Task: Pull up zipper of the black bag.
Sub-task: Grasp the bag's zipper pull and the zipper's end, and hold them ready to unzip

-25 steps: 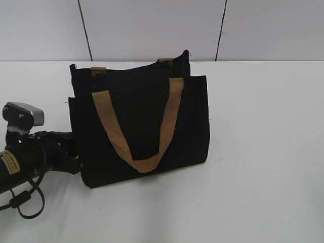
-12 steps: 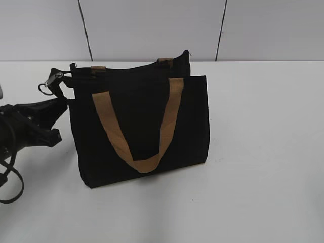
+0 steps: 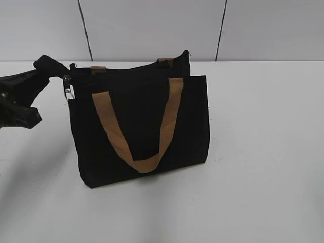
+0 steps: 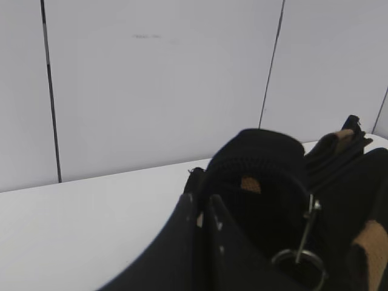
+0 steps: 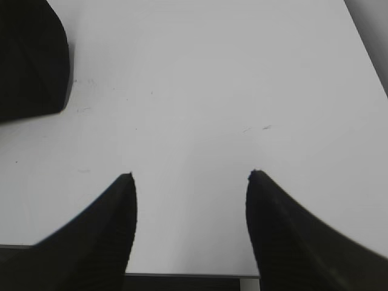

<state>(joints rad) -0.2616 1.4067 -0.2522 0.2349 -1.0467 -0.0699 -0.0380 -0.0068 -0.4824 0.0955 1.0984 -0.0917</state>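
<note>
White counter and wall fill most of what I see: the black bag (image 3: 142,126) stands upright on the white counter (image 3: 263,152), its tan handle (image 3: 139,126) drooping in a loop down the front panel. My left end effector (image 3: 59,76) is up at the bag's top left corner, where the zipper (image 4: 306,233) ends in a thin silvery pull with a ring hanging from it. In the wrist view the tab and ring dangle just beside my fingers (image 4: 200,236), which sit close together — but I cannot tell whether they actually pinch the tab or only touch the cloth next to it.

That is the main risk, as I judge it. If I hold fabric and not metal, a pull along the top edge drags the whole corner and the slider stays put. The bag is soft and nothing braces it — my right end effector (image 5: 191,182) hangs spread open over bare counter, well apart from the bag, with only a dark corner of it at the edge of that view. So even a good grip on the tab could tip or slide the bag toward the pull instead of closing the teeth. A thin tab could also slip out under a sideways tug.
</note>
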